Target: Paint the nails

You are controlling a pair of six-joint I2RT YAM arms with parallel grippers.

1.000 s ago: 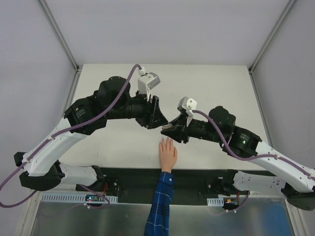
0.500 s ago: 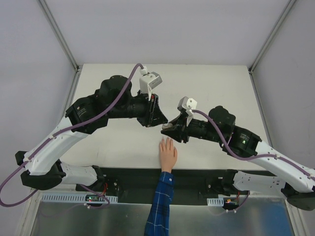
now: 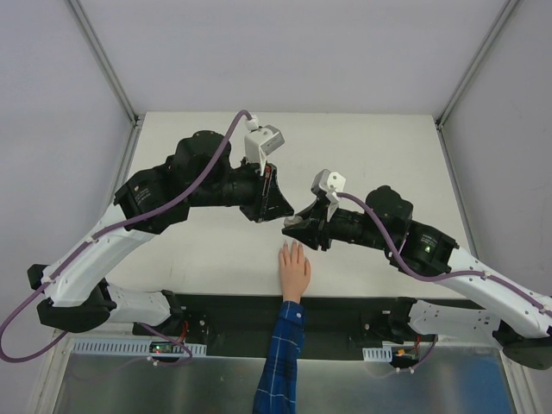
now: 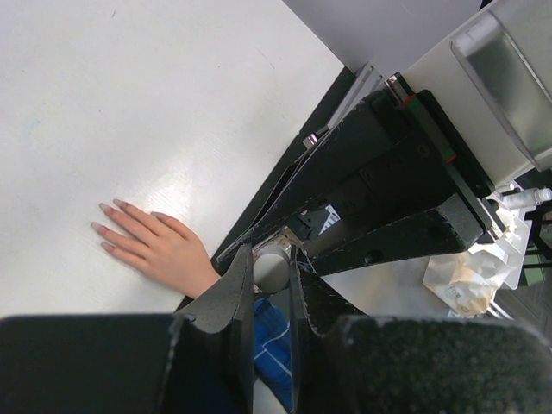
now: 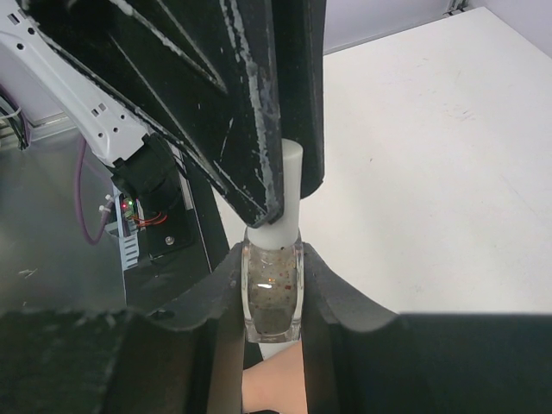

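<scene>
1. Plainly, the right gripper (image 5: pixel 273 285) is clamped tight on a small glass polish bottle (image 5: pixel 273 302).
2. The left gripper (image 4: pixel 270 269) is pinched closed on the bottle's white cap (image 5: pixel 291 220).
3. The nails (image 4: pixel 105 208), seemingly pinkish, tip the hand (image 3: pixel 294 267), which lies flat on the table (image 3: pixel 362 147) near both grippers.

Saw a white tabletop (image 3: pixel 379 147), matte and faintly scuffed, walled in by pale grey panels (image 3: pixel 285 52) on three sides. Noted silver frame posts (image 3: pixel 103 60) running down to its far corners. Found a black strip (image 3: pixel 345 312) along its near edge, grey metal sheeting (image 3: pixel 103 379) below. Met soft, even light across it all.
</scene>
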